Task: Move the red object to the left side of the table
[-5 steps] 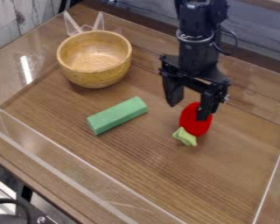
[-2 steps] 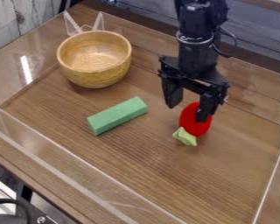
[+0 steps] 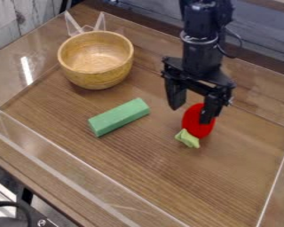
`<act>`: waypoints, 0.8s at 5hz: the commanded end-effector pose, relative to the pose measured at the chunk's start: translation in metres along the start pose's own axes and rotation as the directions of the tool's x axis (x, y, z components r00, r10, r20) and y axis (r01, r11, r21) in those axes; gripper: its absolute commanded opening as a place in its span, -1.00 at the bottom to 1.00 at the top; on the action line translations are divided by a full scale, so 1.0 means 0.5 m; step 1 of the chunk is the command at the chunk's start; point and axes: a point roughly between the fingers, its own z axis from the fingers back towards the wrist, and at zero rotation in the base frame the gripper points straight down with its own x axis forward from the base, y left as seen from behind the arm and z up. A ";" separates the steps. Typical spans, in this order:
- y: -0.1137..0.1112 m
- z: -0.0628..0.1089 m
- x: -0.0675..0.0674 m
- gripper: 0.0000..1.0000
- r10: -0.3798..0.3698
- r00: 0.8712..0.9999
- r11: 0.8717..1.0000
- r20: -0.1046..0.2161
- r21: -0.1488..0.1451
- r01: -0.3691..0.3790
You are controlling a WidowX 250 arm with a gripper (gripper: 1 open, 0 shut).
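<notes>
Shows the end effector (image 3: 199,96) from above with jaws spread wide open, gripping nothing. Hangs down from the robot arm (image 3: 201,40) at the top of the view, with one finger beside the red object (image 3: 199,121) on the image's left and the other close to its upper right edge. Cannot tell whether touching it or just clear. Has the red object lying on the worktop (image 3: 121,173), right of centre in the view, with a small yellow-green piece (image 3: 187,138) at its lower end, pointing toward the bottom left. Has a green block (image 3: 118,117) lying flat and slanted to the left of it, well apart from the red object. Places a round tan bowl (image 3: 95,60) farther up and left, near the green block but not touching it. Shows dark cables (image 3: 17,214) in the bottom left corner.
</notes>
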 end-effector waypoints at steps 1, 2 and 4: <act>0.004 0.032 0.020 1.00 -0.010 0.999 1.000 0.053 0.001 0.010; 0.004 0.010 0.024 1.00 -0.013 0.999 1.000 0.044 0.004 0.013; 0.004 -0.032 0.034 -1.00 -0.020 0.999 1.000 0.031 0.012 0.020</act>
